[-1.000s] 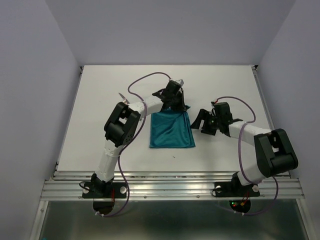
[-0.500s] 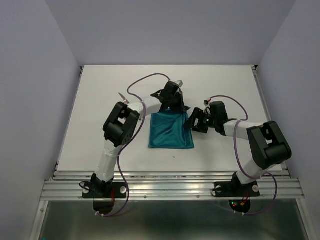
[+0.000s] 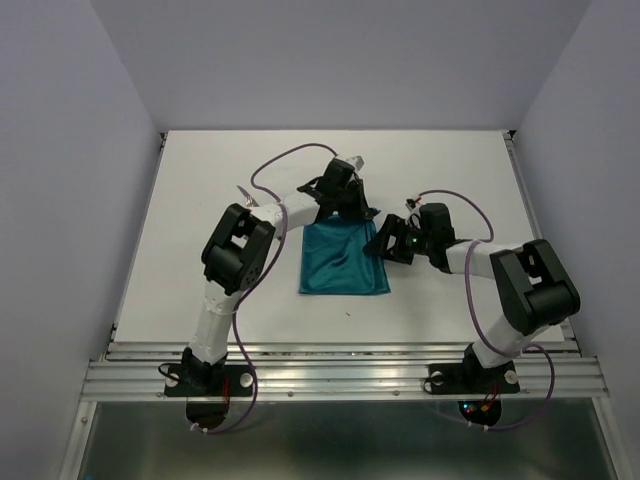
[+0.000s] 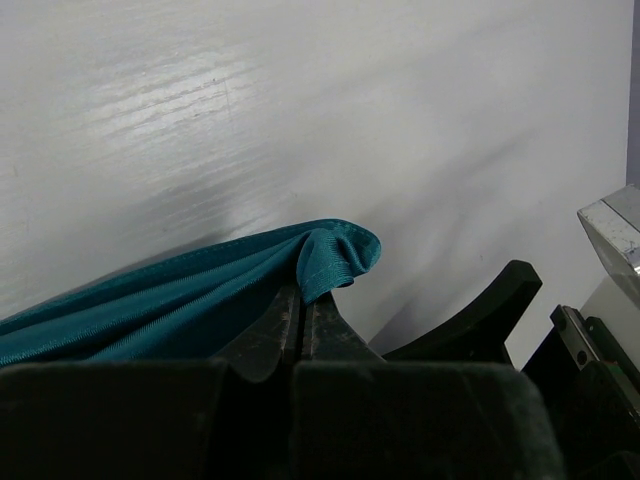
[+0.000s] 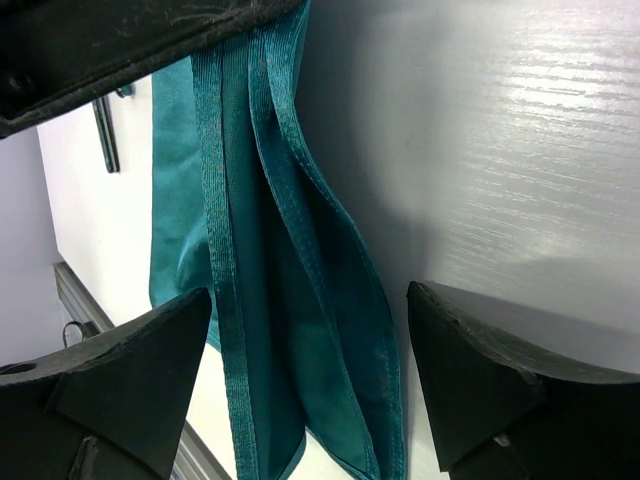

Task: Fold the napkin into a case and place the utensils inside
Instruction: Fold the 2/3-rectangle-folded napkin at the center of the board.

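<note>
— White table (image 3: 200, 200), pale lilac walls around it. Where is the napkin?

— The napkin (image 3: 343, 265) lies near the middle of the table, folded over in layers. Its 6 o'clock part rests flat, and its 12 o'clock edge is drawn up off the surface.

— What has hold of it?

— The left gripper (image 3: 346, 212), at that 12 o'clock edge. Its jaws are pressed together on a bunched fold of the cloth, and in its wrist view the teal edge curls over the pinched tips.

— And the other arm?

— The right gripper (image 3: 384, 243) sits at the napkin's 3 o'clock edge with its jaws spread wide and nothing held. In its wrist view the stacked edges of the cloth run down between the two fingers (image 5: 130, 380). Whether the cloth brushes either one, I cannot tell.
</note>
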Tool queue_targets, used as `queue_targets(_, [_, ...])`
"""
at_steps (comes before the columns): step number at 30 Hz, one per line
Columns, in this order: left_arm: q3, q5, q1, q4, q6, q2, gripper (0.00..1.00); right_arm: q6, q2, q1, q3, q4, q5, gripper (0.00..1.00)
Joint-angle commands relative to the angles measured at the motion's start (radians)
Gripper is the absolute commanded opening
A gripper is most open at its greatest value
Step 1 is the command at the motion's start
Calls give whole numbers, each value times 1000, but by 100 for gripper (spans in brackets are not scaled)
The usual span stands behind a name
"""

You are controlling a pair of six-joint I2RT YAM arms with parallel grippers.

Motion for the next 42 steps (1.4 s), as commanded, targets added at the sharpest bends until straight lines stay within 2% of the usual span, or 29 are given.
queue_targets(1, [-17,27,7,43,-4,-90,0,-16,28,11,-12,26,41,83])
queue_targets(8, [-60,60,17,87,-11,-109,0,-36,59,11,-14,27,73,82])
queue_targets(13, [-83,74,27,100,-2,-124,0,-48,54,11,-2,24,86,86])
queue_targets(19, [-109,97,36,136,-22,-129,0,-56,70,11,9,29,34,79])
queue_targets(22, [-114,103,40,147,-24,-130,0,-57,68,11,-3,40,24,79])
queue_targets(27, [-123,120,44,162,-22,-133,0,-70,99,11,23,41,18,90])
queue_targets(34, [-134,121,51,166,-19,-136,0,-79,123,11,60,41,9,92])
queue_targets(38, [-136,118,53,169,-22,-133,0,-71,114,11,54,52,-14,89])
queue_targets(42, [-139,109,57,175,-33,-133,0,-64,99,11,17,63,-16,77])
